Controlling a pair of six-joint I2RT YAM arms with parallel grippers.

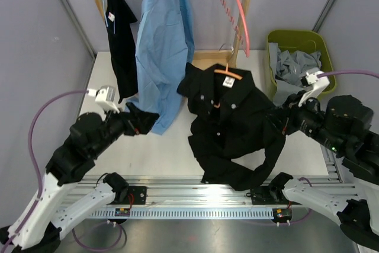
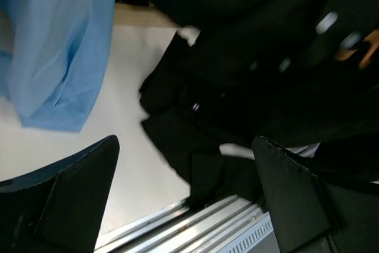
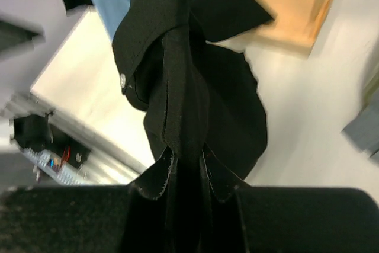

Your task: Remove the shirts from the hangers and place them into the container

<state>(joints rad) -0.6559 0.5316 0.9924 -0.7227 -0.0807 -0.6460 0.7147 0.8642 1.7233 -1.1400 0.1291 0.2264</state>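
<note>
Stripping the black shirt (image 1: 237,128) off its orange hanger (image 1: 228,75) looked like the step in hand. L to R: a 2nd black shirt (image 1: 121,39) & the light blue shirt (image 1: 163,45) hung on the rack, not yet dealt w/. Left gripper (image 2: 185,146) hovered near the blue hem, fingers wide apart, nothing btwn them, the black shirt off to its right. That shirt hung crumpled above the table (image 1: 160,152), collar toward the rack, hanger in the neck. Right gripper (image 3: 188,199) was clamped on a fold at its right edge, prob. a sleeve. Container (image 1: 271,57) sat just beyond that gripper, grey shirt (image 1: 293,66) already in. Next move prob. needed left to take the hanger while right drew the cloth off & over to the container.
</note>
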